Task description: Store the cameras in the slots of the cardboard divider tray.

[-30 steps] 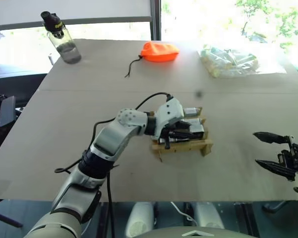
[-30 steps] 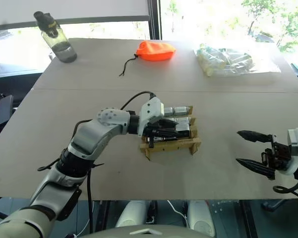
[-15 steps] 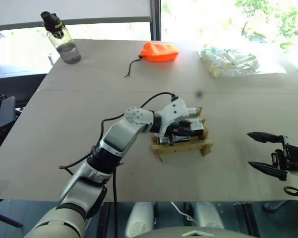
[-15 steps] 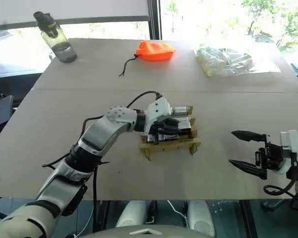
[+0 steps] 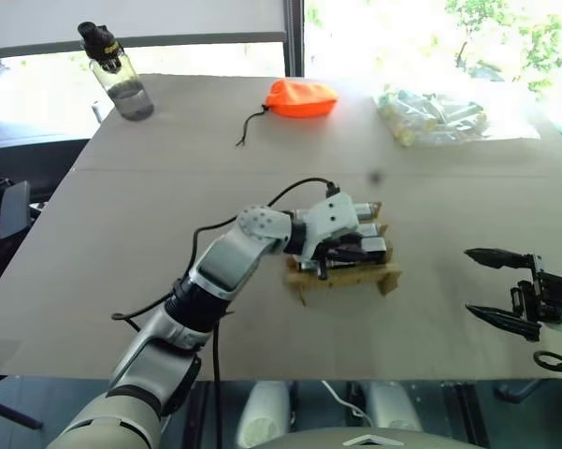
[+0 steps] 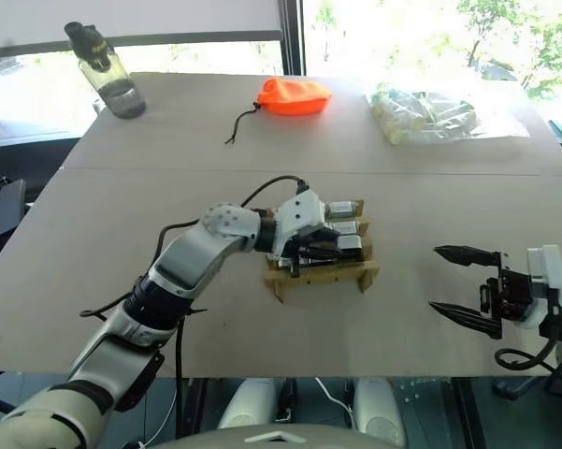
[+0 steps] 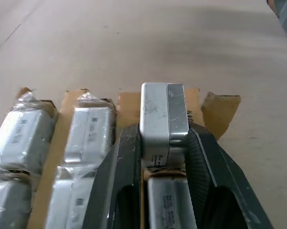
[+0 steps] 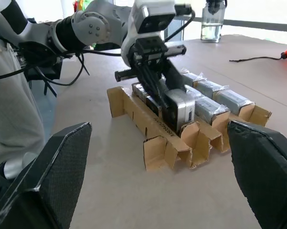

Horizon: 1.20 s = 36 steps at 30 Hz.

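On the desk (image 5: 122, 215), the left end effector (image 7: 164, 143) clamps a silver block (image 7: 164, 119) over the near row of the cardboard tray (image 5: 341, 274), its arm hiding most slots. The right end effector (image 5: 494, 285) hangs wide open and empty beside it. Behind stand a water bottle (image 5: 117, 73), orange pouch (image 5: 301, 97) and a glare-washed plastic bag (image 5: 432, 114).
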### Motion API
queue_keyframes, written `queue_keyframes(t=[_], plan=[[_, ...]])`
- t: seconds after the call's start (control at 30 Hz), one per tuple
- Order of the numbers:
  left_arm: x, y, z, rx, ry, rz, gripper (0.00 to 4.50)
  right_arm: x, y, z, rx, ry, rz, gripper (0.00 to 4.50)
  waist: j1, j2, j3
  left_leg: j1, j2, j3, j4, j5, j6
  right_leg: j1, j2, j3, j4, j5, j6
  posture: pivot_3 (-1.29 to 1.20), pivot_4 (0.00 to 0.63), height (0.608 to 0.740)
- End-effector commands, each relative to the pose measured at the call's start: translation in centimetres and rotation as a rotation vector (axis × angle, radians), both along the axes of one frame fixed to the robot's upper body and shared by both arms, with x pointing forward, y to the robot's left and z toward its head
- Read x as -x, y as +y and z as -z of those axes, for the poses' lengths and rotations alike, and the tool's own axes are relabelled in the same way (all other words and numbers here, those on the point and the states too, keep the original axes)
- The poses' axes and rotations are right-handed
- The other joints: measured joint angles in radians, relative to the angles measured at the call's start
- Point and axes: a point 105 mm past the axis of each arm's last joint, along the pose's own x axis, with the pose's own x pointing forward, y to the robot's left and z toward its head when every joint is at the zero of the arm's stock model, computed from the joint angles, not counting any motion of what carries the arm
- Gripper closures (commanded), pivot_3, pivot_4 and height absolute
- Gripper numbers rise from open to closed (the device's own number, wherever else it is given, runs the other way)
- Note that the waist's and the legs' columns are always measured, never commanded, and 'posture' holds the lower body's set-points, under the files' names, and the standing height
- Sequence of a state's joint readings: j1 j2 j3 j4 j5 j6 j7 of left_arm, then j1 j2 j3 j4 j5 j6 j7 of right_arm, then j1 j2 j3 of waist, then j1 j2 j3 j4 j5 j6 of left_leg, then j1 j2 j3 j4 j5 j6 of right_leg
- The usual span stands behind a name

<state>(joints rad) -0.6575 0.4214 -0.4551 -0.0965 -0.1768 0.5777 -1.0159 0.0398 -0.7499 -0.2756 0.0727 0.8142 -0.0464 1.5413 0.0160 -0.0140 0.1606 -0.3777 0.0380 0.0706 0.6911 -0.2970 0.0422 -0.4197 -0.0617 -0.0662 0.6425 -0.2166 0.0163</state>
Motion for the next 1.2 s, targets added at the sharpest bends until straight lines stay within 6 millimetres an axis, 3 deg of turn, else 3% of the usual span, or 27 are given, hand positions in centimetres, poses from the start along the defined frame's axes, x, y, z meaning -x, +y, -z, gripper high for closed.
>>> queue_keyframes(t=[0.03, 0.23, 0.27, 0.4, 0.47, 0.67, 0.77, 0.9, 0.97, 1.2], plan=[[0.6, -0.3, 0.1, -0.013, -0.012, 0.026, 3.82, 0.1, -0.4, -1.0, 0.006, -0.054, -0.007, 0.00, 0.000, 0.000, 0.000, 0.000, 0.000, 0.000, 0.000, 0.000, 0.000, 0.000, 0.000, 0.000, 0.000, 0.000, 0.000, 0.00, 0.150, 0.726], [0.8, -0.4, 0.3, -0.007, 0.014, 0.027, 3.82, 0.0, -0.6, -1.1, 0.006, -0.055, -0.005, 0.00, 0.000, 0.000, 0.000, 0.000, 0.000, 0.000, 0.000, 0.000, 0.000, 0.000, 0.000, 0.000, 0.000, 0.000, 0.000, 0.00, 0.150, 0.726], [1.0, -0.4, 0.1, 0.003, 0.021, 0.034, 2.79, 0.0, -0.6, -1.1, 0.006, -0.055, -0.006, 0.00, 0.000, 0.000, 0.000, 0.000, 0.000, 0.000, 0.000, 0.000, 0.000, 0.000, 0.000, 0.000, 0.000, 0.000, 0.000, 0.00, 0.150, 0.726], [0.7, -0.7, -0.3, 0.028, 0.023, 0.009, 1.40, 0.1, -0.5, -1.2, 0.005, -0.050, -0.008, 0.00, 0.000, 0.000, 0.000, 0.000, 0.000, 0.000, 0.000, 0.000, 0.000, 0.000, 0.000, 0.000, 0.000, 0.000, 0.000, 0.00, 0.150, 0.726], [0.6, -0.7, -0.6, 0.040, 0.025, -0.001, 0.49, 0.1, -0.5, -1.2, 0.007, -0.048, -0.009, 0.00, 0.001, 0.000, 0.000, 0.000, 0.000, 0.000, 0.000, 0.000, 0.000, 0.000, 0.000, 0.000, 0.000, 0.000, 0.000, 0.00, 0.150, 0.726], [0.6, 0.6, -3.5, 0.164, -0.023, -0.021, 0.49, 0.1, -0.2, -1.5, 0.011, -0.037, -0.017, 0.00, -0.001, 0.000, 0.000, 0.000, 0.000, 0.000, 0.000, 0.000, 0.000, 0.000, 0.000, 0.000, 0.000, 0.000, 0.000, 0.00, 0.150, 0.726], [-0.2, 2.3, -4.6, 0.273, -0.104, -0.106, 0.49, 0.0, 0.0, -1.3, 0.019, -0.016, -0.010, 0.00, -0.002, 0.000, 0.000, 0.000, 0.001, 0.000, 0.000, 0.000, 0.000, 0.000, 0.000, 0.000, 0.000, 0.000, 0.000, 0.00, 0.150, 0.726], [-0.7, 5.5, -3.8, 0.321, -0.121, -0.236, 0.49, -0.4, -0.3, -0.8, 0.035, 0.033, 0.034, 0.00, -0.001, 0.001, 0.000, 0.001, 0.001, 0.000, 0.000, 0.000, 0.000, 0.000, -0.001, 0.000, 0.000, 0.000, 0.000, 0.00, 0.150, 0.726], [-0.4, 8.3, -2.3, 0.286, -0.097, -0.318, 0.49, -0.7, -0.7, -0.5, 0.047, 0.049, 0.063, 0.00, -0.001, 0.001, 0.000, 0.000, 0.001, 0.000, 0.000, 0.000, 0.000, 0.000, -0.001, 0.000, 0.000, 0.000, 0.000, 0.00, 0.150, 0.726], [2.6, 15.8, 2.2, 0.218, -0.033, -0.490, 0.49, -2.3, -2.5, 0.6, 0.065, 0.071, 0.154, 0.00, -0.002, 0.001, -0.001, 0.002, 0.001, 0.001, -0.001, 0.000, 0.000, 0.000, -0.002, 0.000, 0.000, 0.000, 0.000, 0.00, 0.150, 0.726]])
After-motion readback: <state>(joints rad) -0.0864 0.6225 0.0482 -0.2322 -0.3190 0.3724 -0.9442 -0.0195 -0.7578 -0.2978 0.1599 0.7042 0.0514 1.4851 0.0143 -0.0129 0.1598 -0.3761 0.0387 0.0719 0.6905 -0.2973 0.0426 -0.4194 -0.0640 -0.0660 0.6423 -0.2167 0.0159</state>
